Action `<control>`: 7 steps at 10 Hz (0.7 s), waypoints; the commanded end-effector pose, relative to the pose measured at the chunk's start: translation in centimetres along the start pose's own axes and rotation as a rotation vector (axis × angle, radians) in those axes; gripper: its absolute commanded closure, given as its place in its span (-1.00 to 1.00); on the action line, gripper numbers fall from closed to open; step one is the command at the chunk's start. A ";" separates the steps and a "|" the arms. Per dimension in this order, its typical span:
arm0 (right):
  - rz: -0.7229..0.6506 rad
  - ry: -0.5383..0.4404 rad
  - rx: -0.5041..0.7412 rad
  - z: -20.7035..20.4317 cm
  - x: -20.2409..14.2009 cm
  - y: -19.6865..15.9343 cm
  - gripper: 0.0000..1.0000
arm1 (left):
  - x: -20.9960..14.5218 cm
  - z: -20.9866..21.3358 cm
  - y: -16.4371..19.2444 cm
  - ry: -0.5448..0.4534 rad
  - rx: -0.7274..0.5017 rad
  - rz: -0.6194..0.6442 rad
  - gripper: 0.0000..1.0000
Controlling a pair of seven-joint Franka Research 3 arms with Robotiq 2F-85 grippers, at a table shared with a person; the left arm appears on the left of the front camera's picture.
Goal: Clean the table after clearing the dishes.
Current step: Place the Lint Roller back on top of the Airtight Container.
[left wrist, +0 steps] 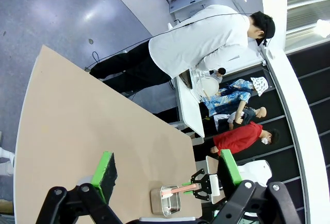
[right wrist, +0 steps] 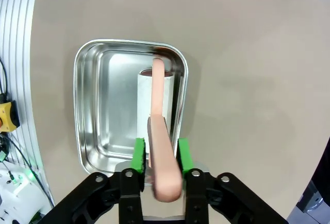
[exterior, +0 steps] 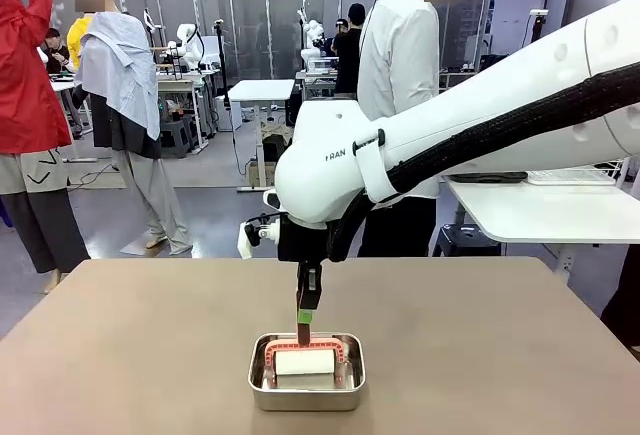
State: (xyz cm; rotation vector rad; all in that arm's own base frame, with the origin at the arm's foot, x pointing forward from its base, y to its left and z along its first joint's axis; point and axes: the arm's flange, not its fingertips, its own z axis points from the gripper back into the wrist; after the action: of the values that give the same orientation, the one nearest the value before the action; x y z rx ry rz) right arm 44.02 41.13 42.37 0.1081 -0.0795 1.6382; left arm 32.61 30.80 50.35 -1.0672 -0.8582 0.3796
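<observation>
Pink roller handle (right wrist: 164, 152) sits between my right hand's (right wrist: 160, 157) pads over the steel pan (right wrist: 95, 105); my left hand (left wrist: 167, 175) gapes empty above the worktop (left wrist: 77, 126).

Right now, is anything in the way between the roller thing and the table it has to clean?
Yes. The roller sits inside the steel pan, so the pan's floor and walls lie between it and the table. The right gripper has its pink handle between the fingers. Around the pan, nothing visible lies on the tabletop.
</observation>
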 end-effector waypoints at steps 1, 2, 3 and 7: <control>0.009 0.021 -0.026 0.9 0.3 0.3 -0.58 | 0.3 0.4 -0.3 0.004 -0.010 -0.004 -1.00; 0.008 0.022 -0.034 1.1 0.3 0.4 -0.91 | 0.3 0.4 -0.3 0.004 -0.010 -0.004 -1.00; 0.008 0.019 -0.042 1.3 0.2 0.5 -0.46 | 0.3 0.4 -0.3 0.004 -0.010 -0.004 -1.00; 0.008 0.019 -0.060 1.6 0.3 0.5 -1.00 | 0.3 0.4 -0.3 0.004 -0.010 -0.004 -1.00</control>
State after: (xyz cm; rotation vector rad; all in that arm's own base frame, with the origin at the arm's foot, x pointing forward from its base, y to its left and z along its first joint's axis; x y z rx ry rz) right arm 44.07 41.29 43.81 0.0705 -0.1080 1.6577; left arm 32.61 30.80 50.35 -1.0672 -0.8582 0.3797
